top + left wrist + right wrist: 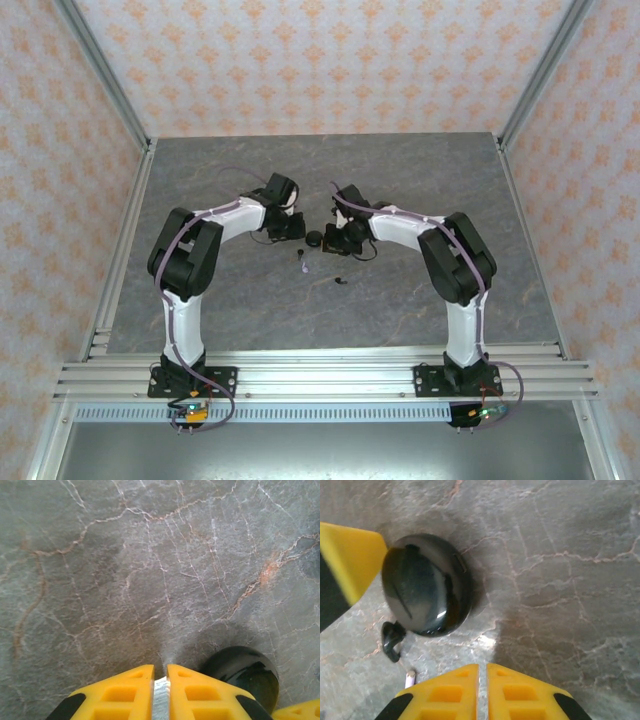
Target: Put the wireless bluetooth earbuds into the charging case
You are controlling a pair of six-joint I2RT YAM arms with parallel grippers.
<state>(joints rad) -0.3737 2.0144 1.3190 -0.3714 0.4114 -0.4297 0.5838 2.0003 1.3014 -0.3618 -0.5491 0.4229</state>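
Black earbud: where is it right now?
In the right wrist view, the black earbud lies on the table, lower left of the glossy black puck and close beside it.

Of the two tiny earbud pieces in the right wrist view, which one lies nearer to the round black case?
The black earbud, right beside the case; the pale piece lies farther off, by the right claw's left finger.
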